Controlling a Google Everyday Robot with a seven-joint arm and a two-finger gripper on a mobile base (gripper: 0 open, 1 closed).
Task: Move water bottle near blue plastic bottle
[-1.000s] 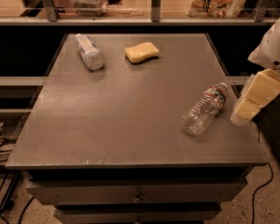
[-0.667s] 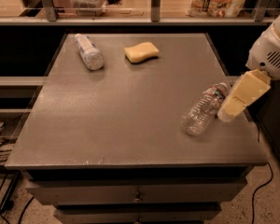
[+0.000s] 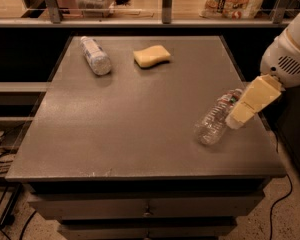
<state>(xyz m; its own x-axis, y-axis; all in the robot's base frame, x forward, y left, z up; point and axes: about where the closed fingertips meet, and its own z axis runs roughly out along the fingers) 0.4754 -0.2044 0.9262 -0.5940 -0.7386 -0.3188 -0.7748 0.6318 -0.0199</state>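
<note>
The water bottle (image 3: 213,121) is clear crinkled plastic and lies on its side near the table's right front, its cap end pointing up and right. The blue plastic bottle (image 3: 95,55) is pale bluish-white and lies on its side at the far left of the table. My gripper (image 3: 236,119) hangs from the white arm at the right edge, its cream fingers over the water bottle's neck end. The bottle's cap shows just left of the fingers.
A yellow sponge (image 3: 152,56) lies at the far middle of the grey table (image 3: 120,134). A railing and a shelf with bags and a container run behind the table. Drawers sit under the table front. Cables lie on the floor at left.
My gripper has moved left and a little down, from beside the table's right edge to over the water bottle's neck end. The bottles and sponge have not moved.
</note>
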